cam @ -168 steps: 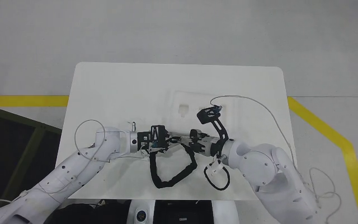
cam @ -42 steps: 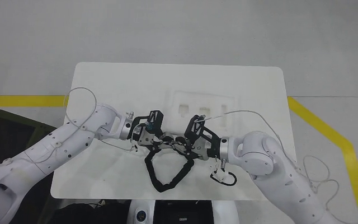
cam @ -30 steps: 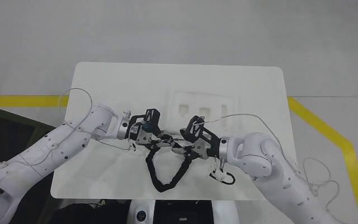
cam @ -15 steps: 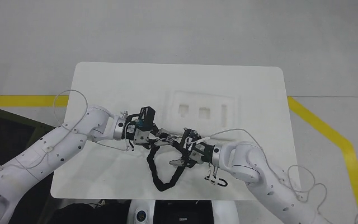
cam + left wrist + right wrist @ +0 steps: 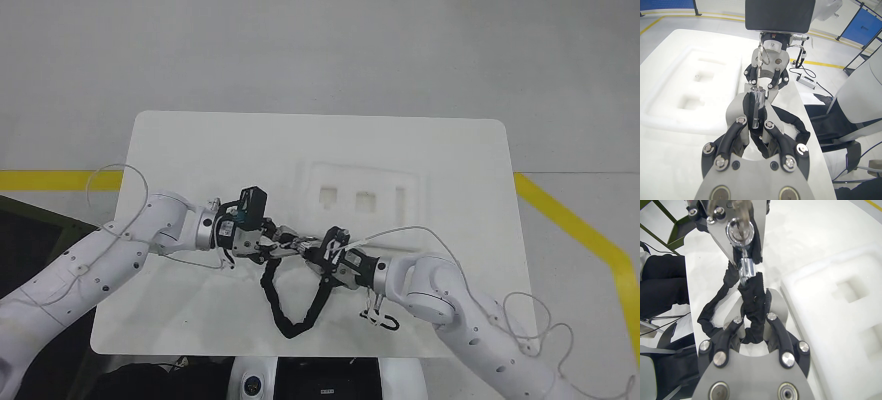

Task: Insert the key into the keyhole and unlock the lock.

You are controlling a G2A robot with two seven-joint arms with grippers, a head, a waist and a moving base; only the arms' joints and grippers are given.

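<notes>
A chrome lock cylinder (image 5: 756,108) is clamped in my left gripper (image 5: 755,106), which is shut on it. The key (image 5: 759,72) stands in the cylinder's end, and its ring (image 5: 764,55) hangs free. My right gripper (image 5: 755,296) is shut on the black fabric-covered chain (image 5: 753,306) just behind its chrome end piece (image 5: 746,269). A thin pin joins that end piece to the side of the cylinder (image 5: 740,233). In the top view, the left gripper (image 5: 272,240) and right gripper (image 5: 322,262) face each other above the table, and the chain's loop (image 5: 290,325) sags toward the front edge.
A white foam tray (image 5: 360,195) with three recesses lies just behind the grippers on the white table (image 5: 200,150). The front edge of the table runs close under the chain loop. Open tabletop lies to the left, to the right and at the back.
The left gripper with the lock has drifted left and turned. The right wrist has followed it left and dropped lower. The chain loop has swung slightly left with them.
</notes>
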